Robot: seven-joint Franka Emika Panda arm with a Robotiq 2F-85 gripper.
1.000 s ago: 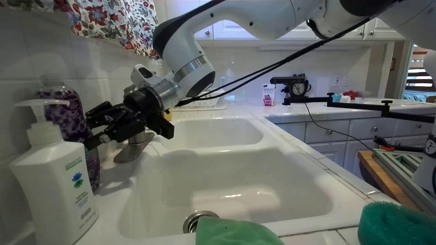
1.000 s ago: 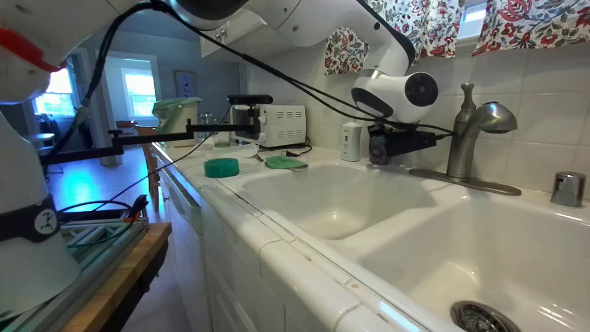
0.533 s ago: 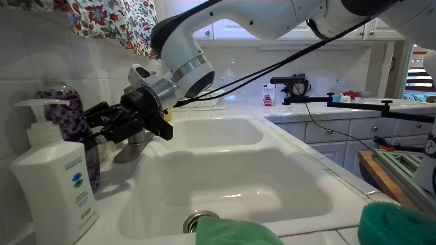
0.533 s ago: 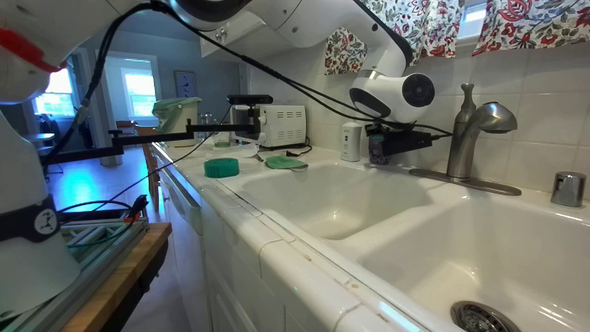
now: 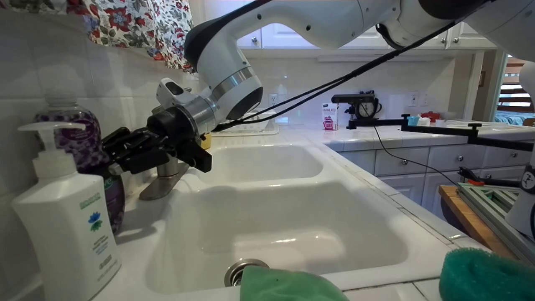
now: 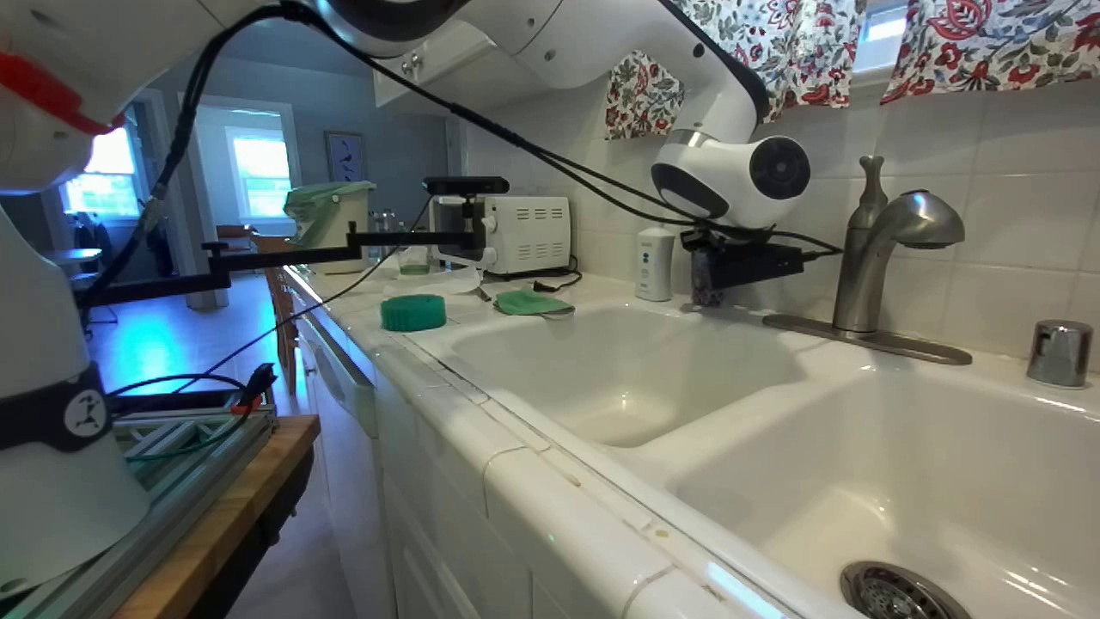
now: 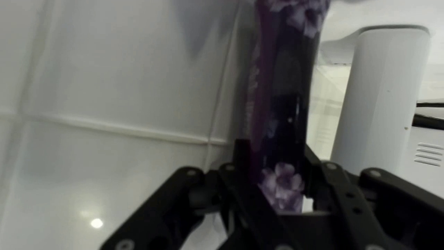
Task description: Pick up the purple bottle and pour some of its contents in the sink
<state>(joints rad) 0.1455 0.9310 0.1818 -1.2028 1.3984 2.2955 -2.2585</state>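
The purple bottle (image 5: 85,148) stands on the sink's back ledge by the tiled wall, partly behind a white pump bottle. It also shows in an exterior view (image 6: 705,291), mostly covered by the gripper. Its cap cannot be made out. My gripper (image 5: 107,155) is closing on the bottle's middle. In the wrist view the fingers stand against both sides of the bottle (image 7: 284,83), with its flowered label between them. The white double sink (image 5: 267,184) lies beside the bottle, with a metal drain (image 5: 240,274) in the near basin.
The white pump bottle (image 5: 69,234) stands close beside the purple bottle. The metal faucet (image 6: 859,266) rises on the gripper's other side. A green cloth (image 5: 288,286) and a teal sponge (image 5: 485,274) lie at the sink's edge. The tiled wall (image 7: 121,86) is close behind.
My gripper has moved slightly toward the bottle and its fingers are closing on it. The bottle has turned, so lettering shows on its lower part, and its top has shifted a little left.
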